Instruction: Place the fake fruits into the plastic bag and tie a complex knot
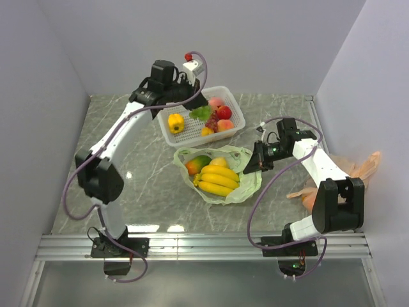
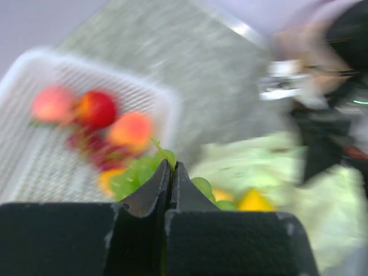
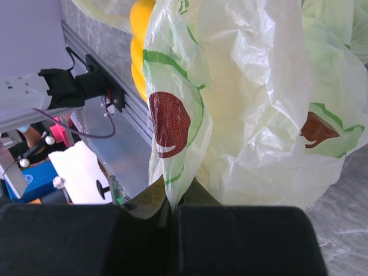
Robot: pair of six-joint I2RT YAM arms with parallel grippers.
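Observation:
The pale green plastic bag [image 1: 246, 182] lies open mid-table with a yellow banana bunch [image 1: 217, 179], a mango [image 1: 196, 164] and a lemon [image 1: 219, 162] in it. My right gripper [image 1: 250, 167] is shut on the bag's right rim [image 3: 172, 172]. My left gripper [image 1: 197, 110] is over the white basket [image 1: 181, 135], shut on the stem of a green grape bunch [image 2: 141, 171], which hangs below the jaws. The basket holds a yellow fruit [image 1: 176, 122], peaches [image 1: 225, 125], a red apple [image 1: 223, 112] and dark red grapes [image 1: 211, 121].
A peach-orange bag [image 1: 345, 171] lies at the right wall beside the right arm. Grey walls close in the left, back and right. A metal rail [image 1: 204, 246] runs along the near edge.

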